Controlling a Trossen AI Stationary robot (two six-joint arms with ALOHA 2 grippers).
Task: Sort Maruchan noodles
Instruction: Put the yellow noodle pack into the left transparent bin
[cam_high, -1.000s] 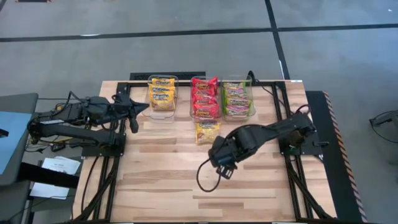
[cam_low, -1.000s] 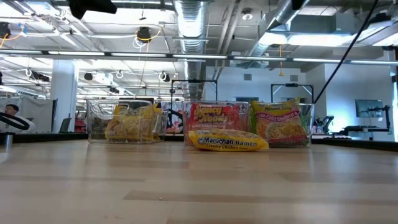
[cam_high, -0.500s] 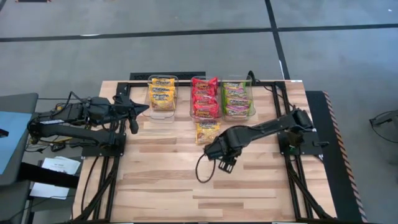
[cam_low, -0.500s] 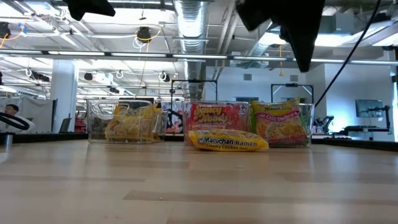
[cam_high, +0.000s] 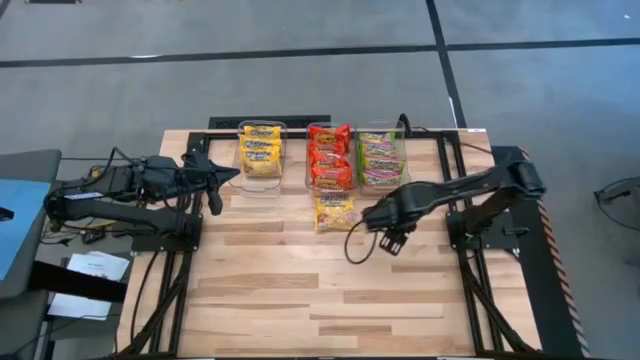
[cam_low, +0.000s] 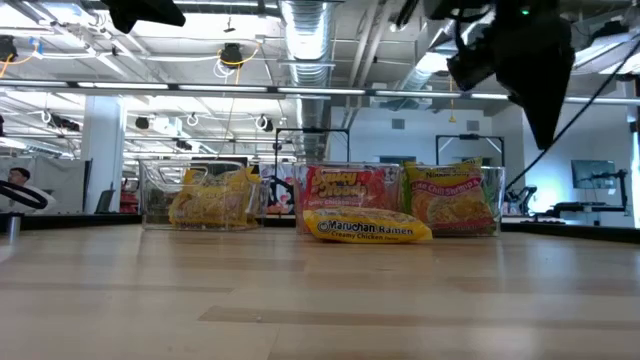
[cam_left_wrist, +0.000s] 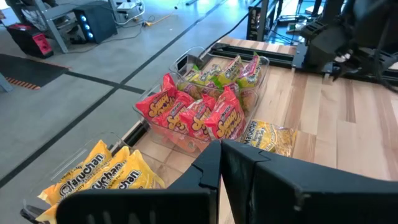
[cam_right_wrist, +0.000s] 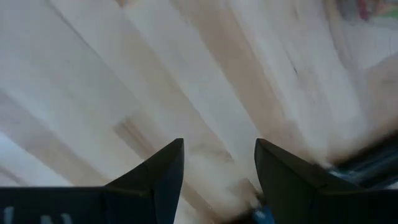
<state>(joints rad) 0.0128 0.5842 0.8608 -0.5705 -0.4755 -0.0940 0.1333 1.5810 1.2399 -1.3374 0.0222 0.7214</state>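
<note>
One loose yellow Maruchan packet (cam_high: 334, 212) (cam_low: 368, 226) (cam_left_wrist: 267, 137) lies flat on the table in front of the red bin. The other packets stand sorted in three clear bins: yellow (cam_high: 260, 152), red (cam_high: 330, 158) and green (cam_high: 380, 160). My right gripper (cam_high: 367, 218) (cam_low: 545, 120) (cam_right_wrist: 219, 163) hangs open above bare wood just right of the loose packet, well above the table. My left gripper (cam_high: 228, 174) (cam_left_wrist: 221, 155) waits shut, raised beside the yellow bin's left side.
The three bins (cam_low: 200, 195) stand side by side along the table's far edge. Bare wood (cam_high: 300, 290) stretches across the near half. A cable loop (cam_high: 352, 250) hangs from the right arm. Black frame rails (cam_high: 470, 290) run along both sides.
My right gripper has swung from the table's middle toward the right and far edges, ending beside the loose packet, with its arm folded back more. The loose packet and the bins have stayed where they were.
</note>
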